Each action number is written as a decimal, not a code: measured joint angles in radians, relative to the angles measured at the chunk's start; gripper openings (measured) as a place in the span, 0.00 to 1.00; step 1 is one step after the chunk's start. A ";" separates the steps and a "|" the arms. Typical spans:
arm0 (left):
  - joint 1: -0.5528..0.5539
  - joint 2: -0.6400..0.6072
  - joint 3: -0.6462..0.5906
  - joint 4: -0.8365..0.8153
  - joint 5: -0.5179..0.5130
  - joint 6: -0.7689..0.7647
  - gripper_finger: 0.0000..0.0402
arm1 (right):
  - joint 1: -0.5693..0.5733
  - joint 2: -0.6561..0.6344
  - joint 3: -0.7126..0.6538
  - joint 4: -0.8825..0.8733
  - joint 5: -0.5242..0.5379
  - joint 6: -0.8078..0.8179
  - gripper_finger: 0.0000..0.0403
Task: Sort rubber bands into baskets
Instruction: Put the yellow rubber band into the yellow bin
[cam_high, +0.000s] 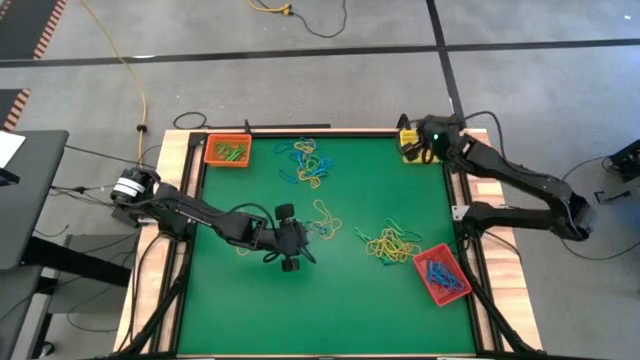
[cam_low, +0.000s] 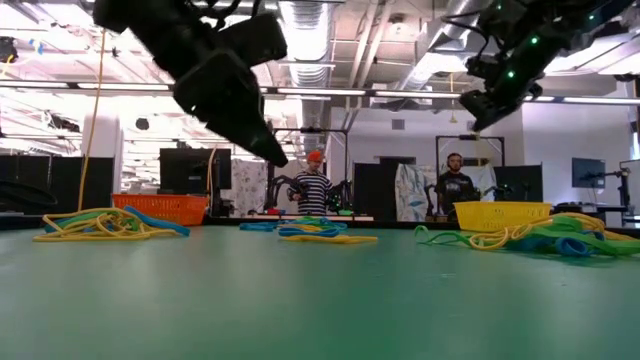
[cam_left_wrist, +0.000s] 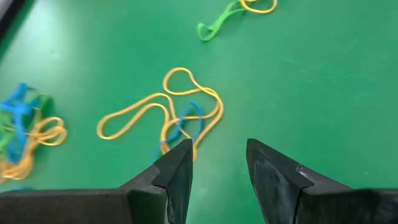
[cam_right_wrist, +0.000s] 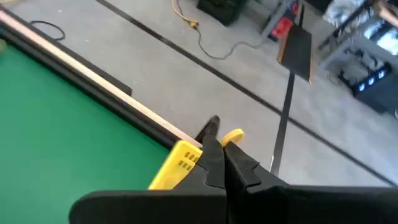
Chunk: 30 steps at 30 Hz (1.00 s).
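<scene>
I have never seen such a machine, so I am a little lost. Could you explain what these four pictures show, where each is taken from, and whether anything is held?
It is a robot with two dark arms at a green table. One picture looks straight down from above, one looks level across the tabletop, and two come from cameras on the arms' wrists.

Loose rubber bands in yellow, blue and green lie in piles. Three baskets stand on the table: orange, yellow and red.

The left gripper is open and empty, just above a yellow and blue band near the middle. The right gripper is shut above the yellow basket. A yellow band seems to be at its tip, but I cannot be sure.
</scene>
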 joint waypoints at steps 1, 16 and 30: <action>-0.004 0.000 -0.016 0.021 0.006 -0.003 0.35 | -0.025 0.006 0.000 -0.004 -0.019 0.000 0.03; -0.039 0.000 -0.064 0.114 0.025 -0.008 0.35 | -0.181 0.235 0.000 -0.057 -0.256 0.043 0.06; -0.042 0.000 -0.063 0.101 0.023 0.024 0.35 | -0.181 0.318 0.000 -0.127 -0.271 0.074 0.23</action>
